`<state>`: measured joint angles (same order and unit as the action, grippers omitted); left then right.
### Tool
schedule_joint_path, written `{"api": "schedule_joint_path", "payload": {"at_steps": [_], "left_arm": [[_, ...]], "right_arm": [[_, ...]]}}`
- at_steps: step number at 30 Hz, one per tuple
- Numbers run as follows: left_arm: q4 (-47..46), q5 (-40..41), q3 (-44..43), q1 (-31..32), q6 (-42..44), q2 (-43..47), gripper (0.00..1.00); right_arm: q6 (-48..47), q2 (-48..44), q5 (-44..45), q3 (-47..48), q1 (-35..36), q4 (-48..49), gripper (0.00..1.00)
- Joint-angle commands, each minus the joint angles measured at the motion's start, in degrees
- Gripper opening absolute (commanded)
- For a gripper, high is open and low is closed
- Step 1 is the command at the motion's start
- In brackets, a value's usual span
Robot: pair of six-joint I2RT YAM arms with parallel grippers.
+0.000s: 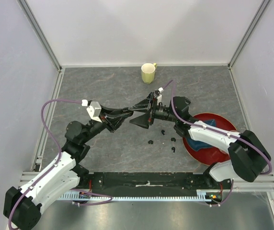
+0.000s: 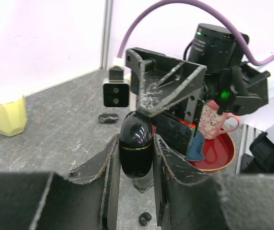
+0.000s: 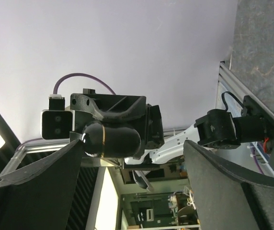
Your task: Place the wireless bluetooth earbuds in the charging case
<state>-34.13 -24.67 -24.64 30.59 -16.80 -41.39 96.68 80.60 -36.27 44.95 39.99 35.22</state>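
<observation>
Left wrist view first. Inspector: what has the left gripper (image 2: 136,146) got?

Onlooker: The case (image 2: 136,136). It is pinched by its lower half between both fingers (image 2: 109,172), which are closed tight on it. It is held up off the surface (image 1: 103,91), over the middle, and its top half stands free.

Inspector: How will it handle?

Onlooker: I'd judge it light, rigid and slick, with a glossy rounded shell and nothing flat to bear on. A thin gold seam rings it, and the lid looks shut. Hold it by the broad sides below the seam, as now, so the lid half stays free. Squeezed off-centre, it may squirt out.

Inspector: Right gripper (image 1: 142,113)?

Onlooker: Spread wide and holding nothing. It faces the case end-on, with a finger either side of it in its own wrist view. Whether it touches, I cannot tell.

Inspector: Earbuds (image 1: 163,132)?

Onlooker: Four lie loose on the surface, toward the near edge and right of centre, just off the left rim of a red plate (image 1: 222,120). They are tiny and curled, probably hard and light, and likely to flick away if nipped at a tip. Take each across its thicker body.

Inspector: Surface and room?

Onlooker: Grey mottled mat, flat. A yellow mug (image 1: 148,73) stands at the middle of the far edge, well apart, and a blue cloth (image 1: 200,143) lies on the plate. There are white walls on three sides, and the arms meet closely.
</observation>
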Motion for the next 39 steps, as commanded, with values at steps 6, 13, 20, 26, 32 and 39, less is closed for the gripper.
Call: {"api": "schedule_joint_path", "payload": {"at_steps": [6,13,20,26,32,39], "left_arm": [[-6.74,-2.93,1.09,0.09,1.68,0.17,0.02],[-6.74,-4.16,1.44,0.09,1.33,0.25,0.02],[-6.65,-5.39,1.97,0.09,1.41,0.43,0.02],[-6.48,-6.18,2.06,0.09,1.77,-0.10,0.02],[-6.48,-5.39,2.14,0.09,2.21,-0.54,0.02],[-6.39,-4.34,2.14,0.09,2.56,-0.71,0.02]], "right_arm": [[6.85,0.97,1.03,-0.91,1.41,9.86,0.85],[9.57,1.49,2.08,-2.67,1.32,13.55,0.71],[10.98,1.49,2.52,-2.94,1.41,15.58,0.68],[11.86,1.49,2.70,-3.02,1.41,16.37,0.59],[12.21,1.14,2.17,-3.11,1.41,16.37,0.56],[12.83,1.14,1.99,-3.02,1.41,16.46,0.59]]}}
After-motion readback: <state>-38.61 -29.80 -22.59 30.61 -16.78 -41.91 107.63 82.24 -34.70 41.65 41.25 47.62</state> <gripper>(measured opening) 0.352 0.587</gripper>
